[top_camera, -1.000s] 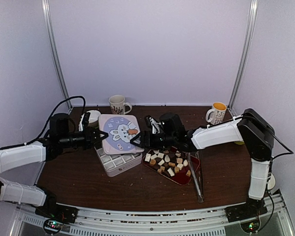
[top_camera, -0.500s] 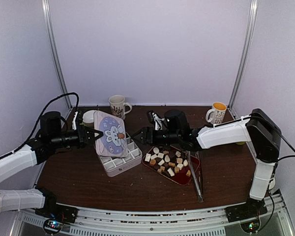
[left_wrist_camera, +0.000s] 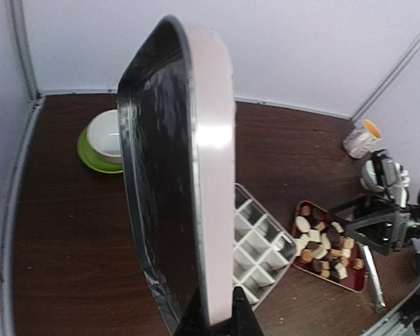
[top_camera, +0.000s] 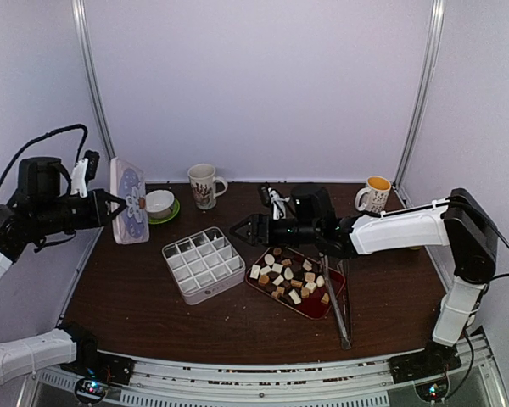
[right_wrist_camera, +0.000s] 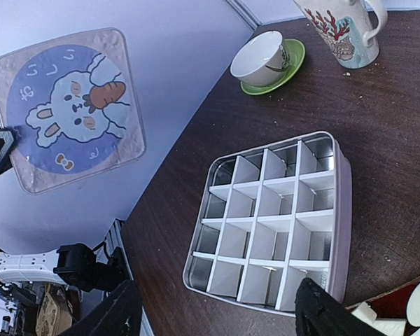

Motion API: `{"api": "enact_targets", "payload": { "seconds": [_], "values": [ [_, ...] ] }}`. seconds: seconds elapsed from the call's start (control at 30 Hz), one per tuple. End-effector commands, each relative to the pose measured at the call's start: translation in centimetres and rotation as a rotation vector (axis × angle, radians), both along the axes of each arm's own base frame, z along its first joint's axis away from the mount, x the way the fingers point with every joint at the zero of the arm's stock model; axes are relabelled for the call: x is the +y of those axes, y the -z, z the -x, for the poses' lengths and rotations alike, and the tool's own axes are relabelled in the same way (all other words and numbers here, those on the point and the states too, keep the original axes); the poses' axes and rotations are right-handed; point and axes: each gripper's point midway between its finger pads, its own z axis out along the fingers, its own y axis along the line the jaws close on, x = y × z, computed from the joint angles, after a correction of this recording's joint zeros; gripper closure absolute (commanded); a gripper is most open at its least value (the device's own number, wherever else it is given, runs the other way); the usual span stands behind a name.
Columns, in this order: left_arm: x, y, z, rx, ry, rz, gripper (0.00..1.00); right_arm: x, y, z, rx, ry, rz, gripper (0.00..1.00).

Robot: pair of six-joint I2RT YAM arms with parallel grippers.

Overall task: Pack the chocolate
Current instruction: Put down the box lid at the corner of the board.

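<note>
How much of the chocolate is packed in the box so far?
None yet. Done: the lid is off the box, and all its compartments are empty. In hand: the left gripper grips the lid upright, off to the left. The right gripper is open and empty, between the box and the red tray. Left: every piece of chocolate lies in the tray and needs moving into the compartments.

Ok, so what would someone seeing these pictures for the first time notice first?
Probably the lid with its cartoon rabbit, held on edge in the air at the far left by the left gripper. Next, the open box of empty white compartments mid-table, and to its right the red tray strewn with chocolate, the right gripper hanging open just behind them.
</note>
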Motion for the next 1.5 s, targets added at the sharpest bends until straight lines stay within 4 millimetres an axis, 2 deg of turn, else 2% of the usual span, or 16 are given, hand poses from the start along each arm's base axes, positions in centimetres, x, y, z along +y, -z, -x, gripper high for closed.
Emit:
{"api": "enact_targets", "payload": {
  "seconds": [0.0,0.1,0.17,0.23,0.37,0.5,0.6,0.83,1.03,1.17,1.3,1.33,1.4,1.47],
  "values": [
    [6.6,4.6,1.3,0.180,-0.178,-0.415,1.00,-1.1,0.1,-0.2,-0.029,0.028,0.039,0.24],
    [8.3,7.8,1.3,0.331,-0.224,-0.563,1.00,-1.4,0.4,-0.2,-0.030,0.033,0.053,0.24],
    [8.5,10.1,1.1,0.423,-0.226,-0.612,1.00,-1.6,0.5,-0.2,-0.029,0.038,0.062,0.24],
    [8.2,11.4,0.8,0.478,-0.235,-0.646,1.00,-1.9,0.6,-0.2,-0.030,0.045,0.070,0.24],
    [6.5,13.0,0.4,0.505,-0.223,-0.690,1.00,-2.4,0.7,-0.1,-0.034,0.054,0.075,0.24],
    [4.2,16.6,0.8,0.589,-0.179,-0.617,1.00,-2.9,0.8,0.0,-0.035,0.063,0.083,0.24],
    [3.0,18.5,0.7,0.596,-0.181,-0.544,1.00,-3.1,1.0,0.1,-0.033,0.063,0.084,0.24],
    [1.1,20.2,0.2,0.579,-0.224,-0.488,0.97,-3.3,1.0,0.4,-0.035,0.060,0.088,0.24],
    [-0.2,22.7,0.3,0.617,-0.267,-0.517,0.94,-3.9,0.9,0.6,-0.045,0.066,0.093,0.24],
    [-1.8,24.4,0.4,0.613,-0.276,-0.479,0.93,-4.4,1.0,0.7,-0.049,0.078,0.098,0.24],
    [-3.8,26.3,0.3,0.626,-0.252,-0.381,0.87,-4.8,1.1,0.9,-0.050,0.082,0.100,0.24],
    [-4.1,26.7,0.3,0.632,-0.245,-0.362,0.84,-4.9,1.1,0.9,-0.050,0.083,0.101,0.24],
    [-4.5,27.3,0.3,0.640,-0.248,-0.335,0.72,-5.0,1.1,1.0,-0.050,0.083,0.101,0.24],
    [-4.8,27.8,0.3,0.646,-0.246,-0.325,0.71,-5.2,1.0,1.0,-0.053,0.083,0.100,0.24]
  ]
}}
